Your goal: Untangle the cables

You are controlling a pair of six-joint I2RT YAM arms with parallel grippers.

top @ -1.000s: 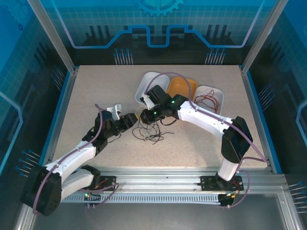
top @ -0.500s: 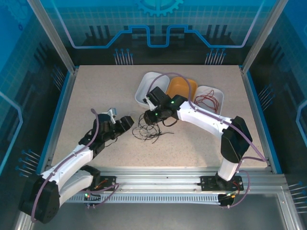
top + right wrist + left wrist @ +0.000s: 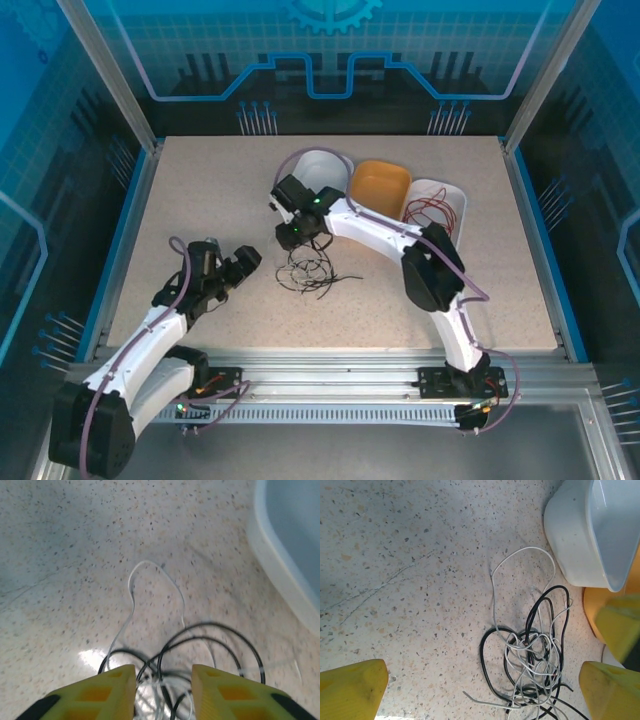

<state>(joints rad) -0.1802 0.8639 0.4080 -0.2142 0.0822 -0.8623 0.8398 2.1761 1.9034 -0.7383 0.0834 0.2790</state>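
A: On the left gripper (image 3: 480,692) the jaws stand wide, holding nothing. The cables (image 3: 530,665) lie on the table (image 3: 395,580) just ahead.
B: On the right gripper (image 3: 163,692) the jaws are narrow with a gap showing, over the same tangle. No pinch visible.
A: The wires look light, limp, springy and probably slippery. Best hold: the free white loop (image 3: 520,555) at the tangle's far side.
B: The white tray (image 3: 580,540) crowds ahead-right. Bare table lies left for pulling.
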